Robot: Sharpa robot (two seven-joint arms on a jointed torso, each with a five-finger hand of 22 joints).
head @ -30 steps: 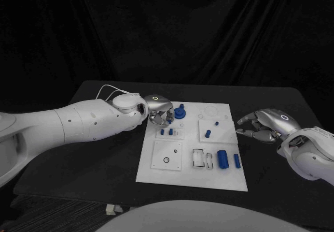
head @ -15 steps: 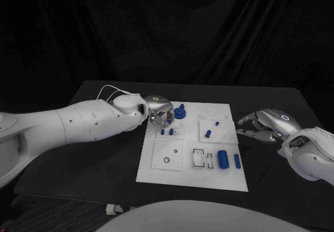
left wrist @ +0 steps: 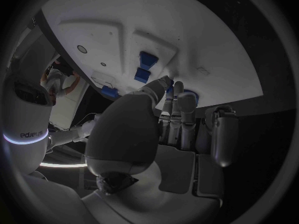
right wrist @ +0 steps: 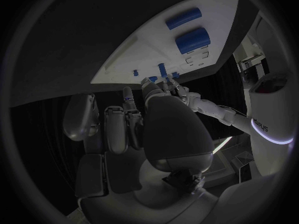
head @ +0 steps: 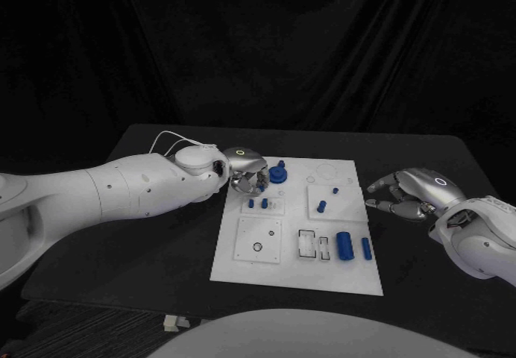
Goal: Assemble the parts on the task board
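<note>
While the left hand [head: 246, 170] touches a blue part [head: 279, 175] with curled fingers, its grip is unclear.

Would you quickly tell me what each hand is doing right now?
Left hand: fingers at a blue part on the task board; grip cannot be told.
Right hand: curled closed, holding nothing.

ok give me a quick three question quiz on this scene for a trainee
1. True or false: the right robot hand rests on the task board.
2. Which robot hand is at the blue round part near the board's far edge: A) left B) right C) neither?
3. Fill in: the two blue cylinders lie flat near the board's ____ edge, beside the right arm.

Key: 1 false, it is off the board over the black table, fingers curled, holding nothing. 2 A, the left robot hand. 3 right.
</note>
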